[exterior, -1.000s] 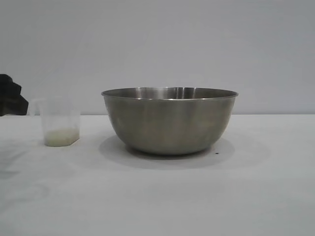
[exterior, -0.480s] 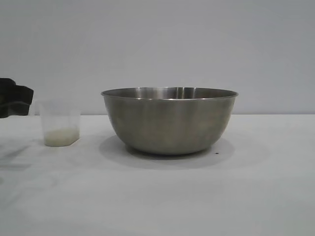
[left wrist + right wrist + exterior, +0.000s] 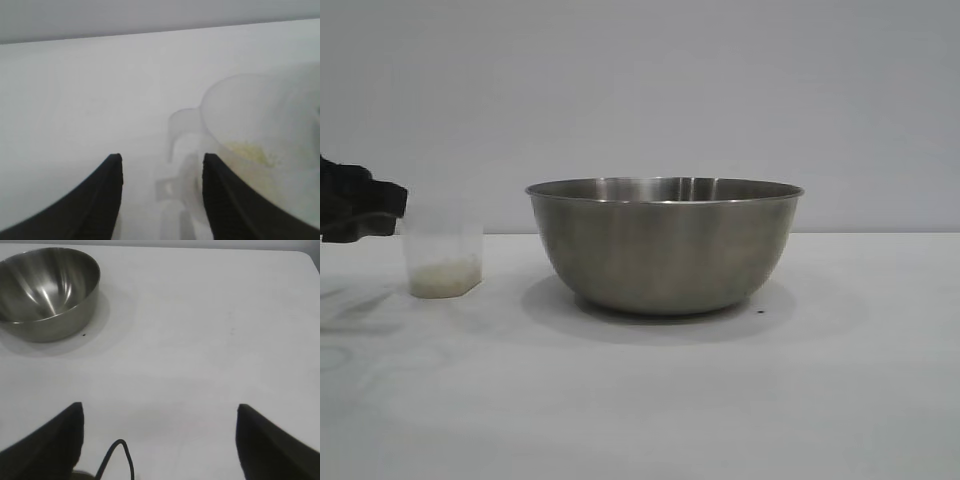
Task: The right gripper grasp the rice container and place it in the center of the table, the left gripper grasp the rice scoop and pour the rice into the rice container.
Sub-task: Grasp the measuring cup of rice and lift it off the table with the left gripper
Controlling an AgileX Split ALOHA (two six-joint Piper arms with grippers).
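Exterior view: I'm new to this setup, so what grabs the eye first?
A big steel bowl stands empty at the middle of the white table. Left of it stands a small plastic scoop with some rice at its bottom. The left gripper, open, reaches in beside the scoop.

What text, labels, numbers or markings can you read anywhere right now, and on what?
None can be read.
rice scoop: no graduation marks or numbers visible on its translucent wall.
rice container: plain brushed steel, no brand or stamp in view.
table: bare white, only a tiny dark speck beside the bowl.
left gripper and right gripper: plain black fingers, no lettering.
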